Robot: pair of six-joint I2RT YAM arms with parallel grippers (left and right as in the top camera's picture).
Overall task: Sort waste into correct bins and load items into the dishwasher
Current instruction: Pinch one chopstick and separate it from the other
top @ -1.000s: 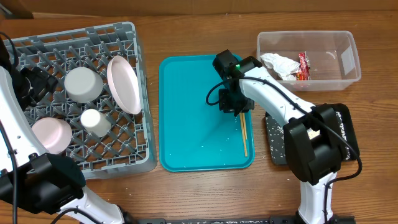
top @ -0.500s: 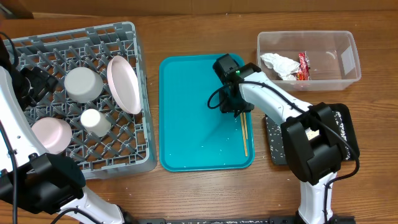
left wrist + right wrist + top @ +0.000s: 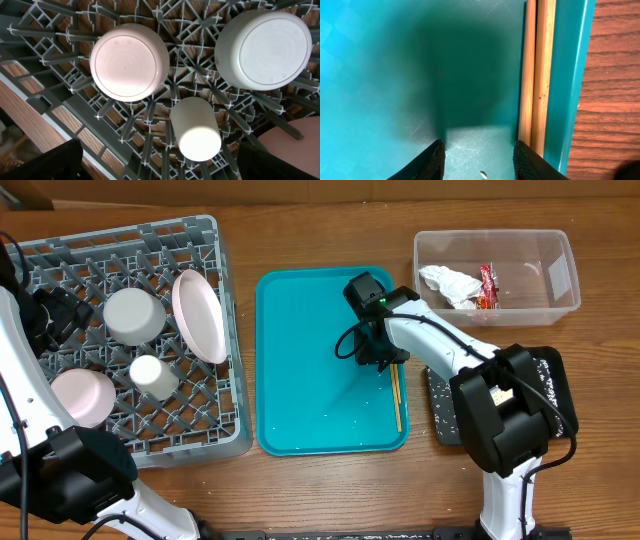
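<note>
Far left: the left gripper hangs over the rack, fingers spread wide, nothing between them but lattice below. Under it are 1 pink bowl and 1 grey-white bowl, both bottoms up, with the cup between them. The plate stands on edge, tilted, near the rack's right wall. The lattice along the back row and the front-right corner is open.

A thin strip of table runs between the rack and the teal tray. The 2 do not touch. Most of the tray floor is bare, with a few pale crumbs near the front rim.

Now the right gripper: it is low over the tray's right side, jaws partly apart, gripping nothing, only teal floor between the fingers. The 2 chopsticks lie side by side tight against the tray's right rim, just outside the right-hand finger. I cannot tell if that finger touches them. There is very little room between sticks and rim.

Further right, the black tray sits just beside the teal tray, speckled pale and largely hidden under the right arm. At the back right is the tub, with the napkin and red wrapper in its left half and open floor to their right.

The surface is brown wood grain throughout.
</note>
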